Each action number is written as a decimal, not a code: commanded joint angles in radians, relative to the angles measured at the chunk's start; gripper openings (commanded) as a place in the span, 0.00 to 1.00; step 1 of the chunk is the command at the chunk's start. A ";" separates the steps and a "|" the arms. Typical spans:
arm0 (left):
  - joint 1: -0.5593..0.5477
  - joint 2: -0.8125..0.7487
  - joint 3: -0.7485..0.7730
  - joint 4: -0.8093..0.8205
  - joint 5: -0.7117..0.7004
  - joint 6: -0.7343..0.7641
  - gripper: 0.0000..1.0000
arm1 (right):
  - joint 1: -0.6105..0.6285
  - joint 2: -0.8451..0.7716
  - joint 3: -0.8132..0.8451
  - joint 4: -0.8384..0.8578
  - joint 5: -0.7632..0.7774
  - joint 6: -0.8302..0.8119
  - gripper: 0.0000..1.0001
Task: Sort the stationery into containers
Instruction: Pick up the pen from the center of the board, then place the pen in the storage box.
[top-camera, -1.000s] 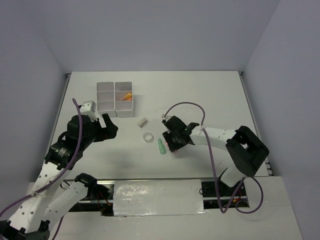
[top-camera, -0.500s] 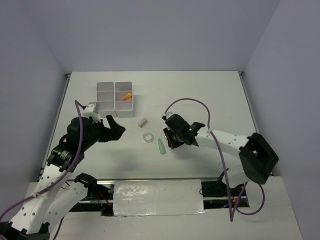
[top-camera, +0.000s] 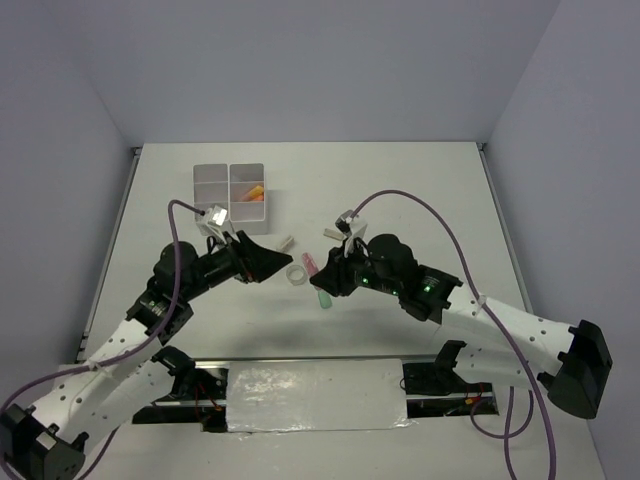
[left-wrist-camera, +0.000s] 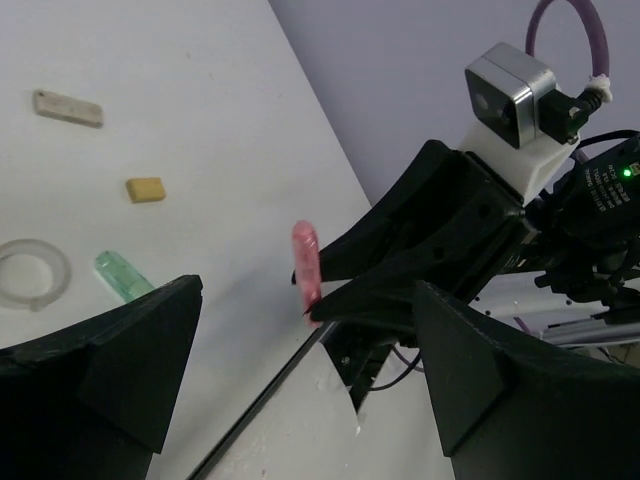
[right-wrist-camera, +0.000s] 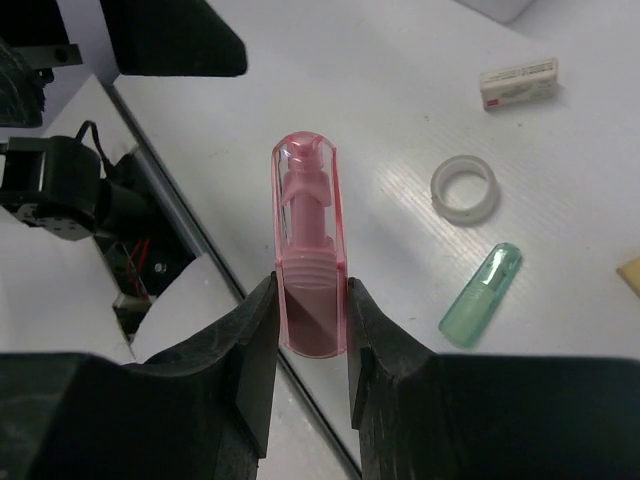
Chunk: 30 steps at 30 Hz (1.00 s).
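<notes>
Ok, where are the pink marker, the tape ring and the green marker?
Translucent pink marker stick (right-wrist-camera: 310, 250): right wrist view, mid-barrel.
Clear plastic tape ring (right-wrist-camera: 440, 192): right wrist view, left side of band.
Translucent green marker stick (right-wrist-camera: 481, 295): right wrist view, mid-body.

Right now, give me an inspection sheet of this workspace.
Surface: white table, items loose near its middle.
Job's things: pink marker clamped in the right gripper; green marker, tape ring, white block, beige block lying loose; orange marker inside the organiser box.
Clutter: nothing seen.
Grippers: left gripper open, empty; right gripper shut on the pink marker.
Cables: purple cables arch over both arms.
Surroundings: plain walls, nothing else seen.
</notes>
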 joint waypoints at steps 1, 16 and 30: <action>-0.055 0.049 0.048 0.126 -0.061 -0.034 0.98 | 0.043 0.010 0.073 0.062 0.031 0.029 0.00; -0.164 0.201 0.093 0.133 -0.145 -0.007 0.74 | 0.136 0.080 0.149 0.071 0.161 0.036 0.00; -0.170 0.162 0.133 0.058 -0.203 0.056 0.00 | 0.161 0.093 0.150 0.143 0.157 0.018 0.38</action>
